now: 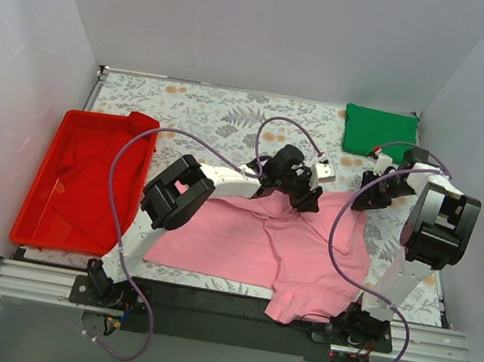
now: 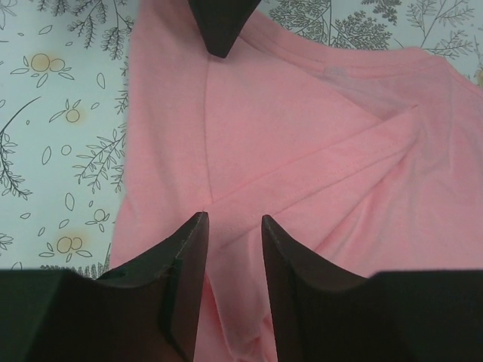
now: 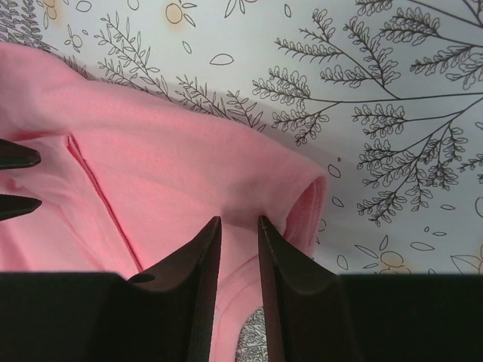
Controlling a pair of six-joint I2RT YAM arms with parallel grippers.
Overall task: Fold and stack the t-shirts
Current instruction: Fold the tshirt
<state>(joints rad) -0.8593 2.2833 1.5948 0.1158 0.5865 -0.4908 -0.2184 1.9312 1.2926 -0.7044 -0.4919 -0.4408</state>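
The light pink t-shirt [image 1: 251, 238] lies spread across the middle of the table, with one part hanging over the near edge. My left gripper [image 1: 307, 195] is at its far edge and is opening around a fold of pink fabric [image 2: 302, 136], which rises between the jaws [image 2: 234, 219]. My right gripper [image 1: 371, 195] is at the shirt's far right corner and is partly open over its hemmed edge [image 3: 309, 200]. The dark green t-shirt [image 1: 378, 132] lies folded at the back right corner.
A red plastic tray [image 1: 35, 193] stands at the left with red cloth [image 1: 100, 167] in it. The table has a floral-print cover [image 1: 216, 112]. White walls close in the back and both sides. Purple cables loop over both arms.
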